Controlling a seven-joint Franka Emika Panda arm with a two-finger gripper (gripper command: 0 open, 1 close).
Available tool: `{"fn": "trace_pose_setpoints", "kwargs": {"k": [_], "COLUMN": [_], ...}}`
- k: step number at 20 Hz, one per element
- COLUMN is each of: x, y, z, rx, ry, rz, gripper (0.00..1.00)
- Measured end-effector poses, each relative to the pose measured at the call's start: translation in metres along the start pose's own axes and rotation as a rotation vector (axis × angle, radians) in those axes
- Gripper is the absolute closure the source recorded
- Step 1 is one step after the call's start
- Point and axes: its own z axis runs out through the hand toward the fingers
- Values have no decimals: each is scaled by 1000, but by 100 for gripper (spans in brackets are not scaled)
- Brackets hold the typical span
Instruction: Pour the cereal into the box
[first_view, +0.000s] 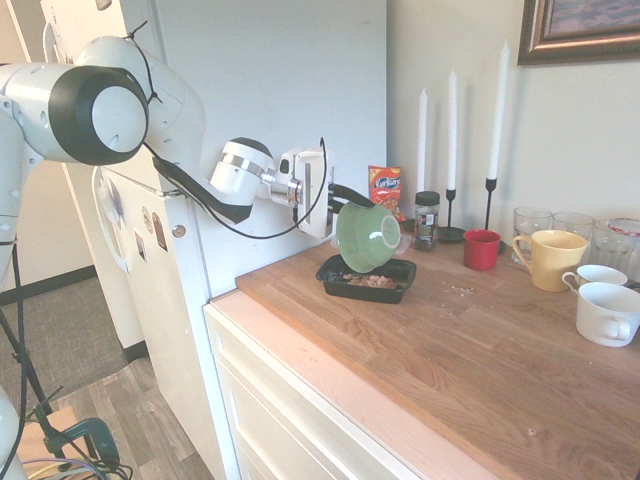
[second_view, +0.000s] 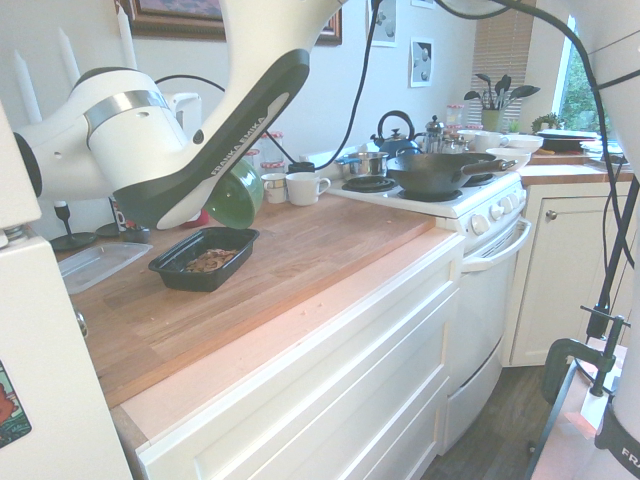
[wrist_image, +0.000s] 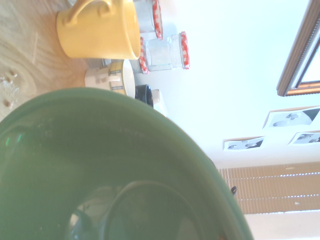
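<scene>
A green bowl hangs tipped on its side just above the box, a shallow black tray on the wooden counter. My gripper is shut on the bowl's rim. Tan-brown cereal lies inside the box; from the other side the cereal shows as a small heap in the box, with the bowl partly behind my arm. The wrist view is filled by the bowl's inside, which looks bare. A few crumbs lie on the counter.
Behind the box stand an orange snack bag, a spice jar and white candles. A red cup, yellow mug, glasses and white cups sit to the right. A clear lid lies nearby; a stove adjoins.
</scene>
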Motion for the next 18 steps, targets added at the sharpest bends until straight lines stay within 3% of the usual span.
{"fn": "trace_pose_setpoints", "kwargs": {"k": [4, 10, 14, 18], "x": [14, 66, 90, 106], "y": [5, 21, 40, 85], "z": [-3, 11, 51, 126], "rx": [23, 155, 268, 399], "ry": [-62, -382, -605, -824], "rz": [44, 181, 230, 294], "gripper": [100, 100, 100, 100]}}
